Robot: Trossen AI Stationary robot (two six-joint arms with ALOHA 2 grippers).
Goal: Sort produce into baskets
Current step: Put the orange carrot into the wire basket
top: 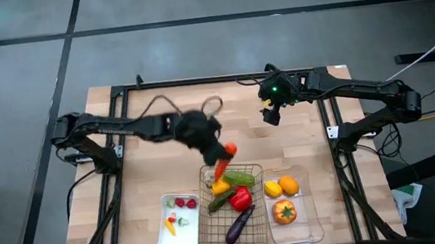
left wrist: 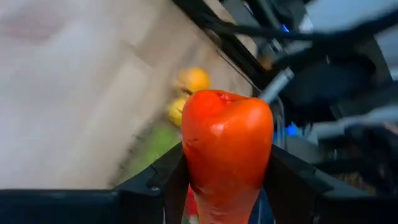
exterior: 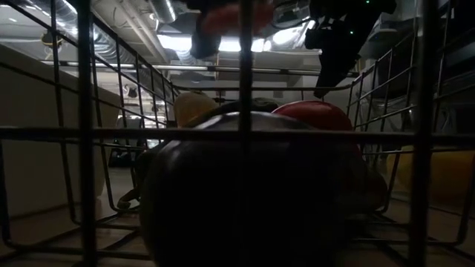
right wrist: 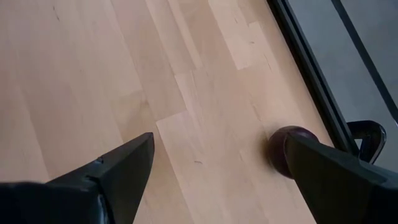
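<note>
The carrot (left wrist: 227, 155) is pinched in the left gripper (top: 223, 156), with the wire-mesh basket (top: 211, 239) directly below it. The right gripper (right wrist: 217, 168) is held spread over bare table (right wrist: 93, 74), a small dark red ball (right wrist: 283, 149) just inside one finger.

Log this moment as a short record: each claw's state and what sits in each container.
left claw: shut on carrot, over the wire basket
right claw: open, empty, above bare table
white tray: small red balls, small pieces
wire basket: peppers, cucumber, eggplant
clear bin: two yellow-orange fruits, one orange-red fruit

text: none readable | labels: none | numbers: none | signs: none
</note>
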